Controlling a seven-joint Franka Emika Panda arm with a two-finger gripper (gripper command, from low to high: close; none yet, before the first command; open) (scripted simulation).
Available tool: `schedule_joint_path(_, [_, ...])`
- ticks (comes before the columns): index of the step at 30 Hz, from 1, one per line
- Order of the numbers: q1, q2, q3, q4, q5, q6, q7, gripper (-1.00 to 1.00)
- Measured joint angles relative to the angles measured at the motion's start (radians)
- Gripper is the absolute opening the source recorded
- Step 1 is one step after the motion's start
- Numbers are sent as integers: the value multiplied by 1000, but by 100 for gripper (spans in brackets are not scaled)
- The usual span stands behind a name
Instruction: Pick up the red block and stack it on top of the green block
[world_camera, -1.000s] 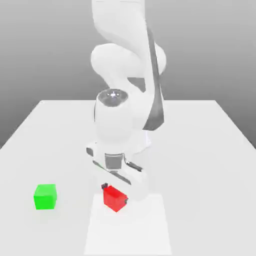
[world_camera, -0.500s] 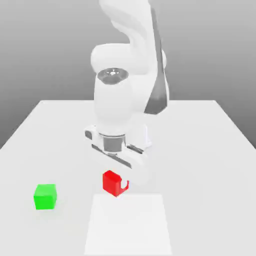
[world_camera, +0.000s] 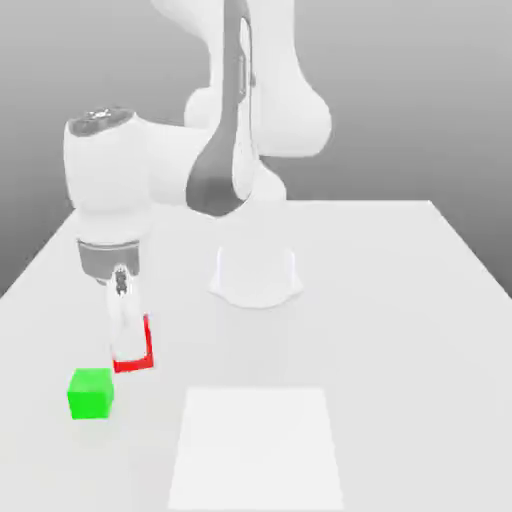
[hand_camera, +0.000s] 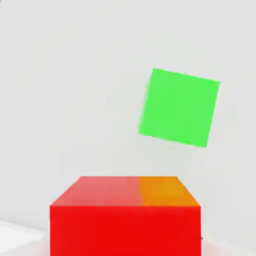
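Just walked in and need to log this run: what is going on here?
A white robot arm holds the red block in its shut gripper, lifted off the white table. The green block sits alone on the table, just to the exterior view's left of the red one. Nothing is stacked yet.

The red block (world_camera: 140, 355) is plain bright red, the green block (world_camera: 90, 393) plain bright green, the table (world_camera: 400, 330) white.
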Motion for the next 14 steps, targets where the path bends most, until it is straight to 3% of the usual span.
schedule_joint_path(4, [-61, 8, -37, 33, 0, -24, 65, -100])
schedule_joint_path(10, [-81, 192, -14, 48, 72, 142, 29, -100])
schedule_joint_path(11, [-86, 215, -6, 49, 85, 163, 19, 100])
schedule_joint_path(14, [-86, 215, -6, 49, 85, 163, 19, 100])
